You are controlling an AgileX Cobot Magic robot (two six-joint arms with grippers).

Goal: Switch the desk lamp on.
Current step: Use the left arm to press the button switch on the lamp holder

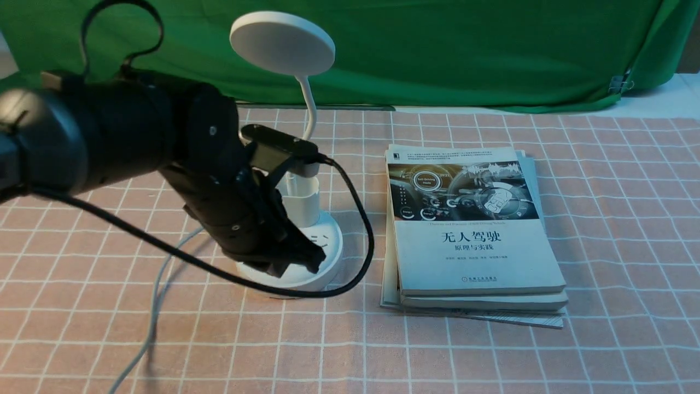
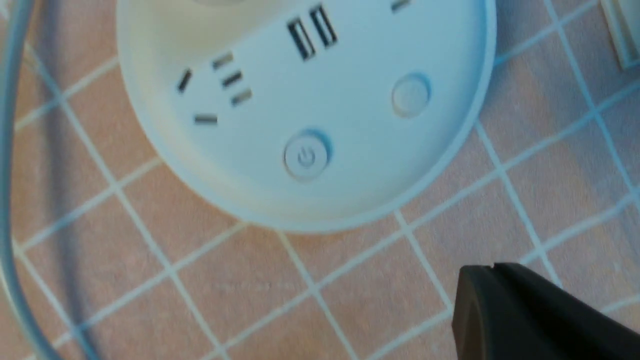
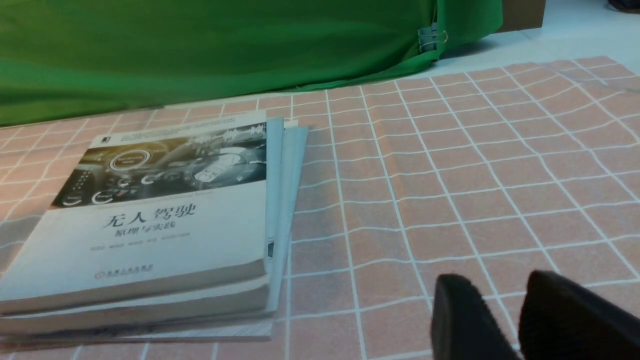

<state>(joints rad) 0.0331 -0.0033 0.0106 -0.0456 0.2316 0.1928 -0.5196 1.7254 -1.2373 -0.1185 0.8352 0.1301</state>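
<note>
Left pincer (image 1: 298,264) low above pink checked cloth (image 1: 492,355), green backdrop (image 1: 437,49) behind.

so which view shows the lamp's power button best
The left wrist view: the power button sits close up and unblocked on the lamp base. In the front view the left arm covers that part of the base. The right wrist view shows books, no lamp.
</note>
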